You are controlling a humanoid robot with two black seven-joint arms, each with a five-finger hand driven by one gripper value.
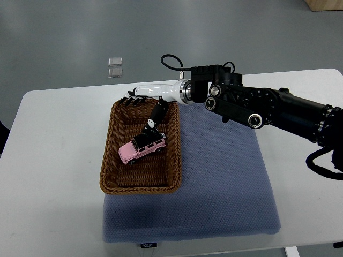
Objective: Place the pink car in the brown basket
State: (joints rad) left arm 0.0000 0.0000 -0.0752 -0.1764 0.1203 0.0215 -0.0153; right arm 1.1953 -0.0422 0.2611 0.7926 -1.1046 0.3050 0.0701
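We are seeing the pink car (142,148) already lying on the floor of the brown basket (109,174), tilted a little, so we are judging the placing itself done. Our right hand (147,106) is hanging over the basket's far rim with its fingers (156,113) spread and holding nothing; one is reaching down just above the car's roof, and whether it is touching we cannot tell. What is remaining is lifting the hand clear. The basket is sitting on a blue mat (225,187) on the white bench (53,160). Two small clear packets (114,66) are lying on the floor beyond, out of the way.
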